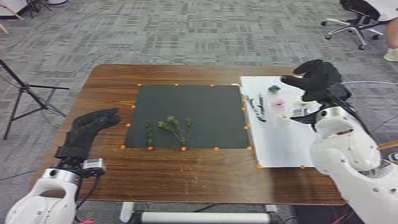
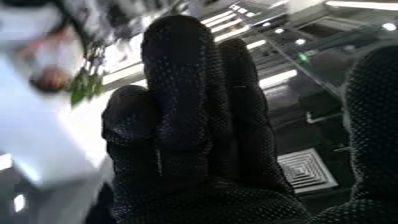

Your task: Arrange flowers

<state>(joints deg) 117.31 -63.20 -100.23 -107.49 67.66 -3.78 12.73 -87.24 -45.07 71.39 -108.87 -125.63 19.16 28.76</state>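
Black right hand (image 1: 320, 80), white sheet (image 1: 284, 150) partly hidden, pink bloom (image 1: 278, 102) indistinct

And here we are at the brown wooden table (image 1: 191, 177), a dark square mat (image 1: 191, 102) dotted with orange at its edges lying in the middle. On it, slender green leafy sprigs: a narrow one (image 1: 149, 134) at seven o'clock, a branching one (image 1: 176, 130) at six. Over at three o'clock, the long white rectangular sheet (image 1: 282, 145) holds a little pink bloom (image 1: 278, 102) near twelve, a small dark bluish bloom (image 1: 274, 88) just past it, thin dark stems (image 1: 260, 110) at eleven. The black-gloved right hand (image 1: 322, 81) hovers at two o'clock, the black-gloved left hand (image 1: 89, 125) at nine, fingers relaxed!
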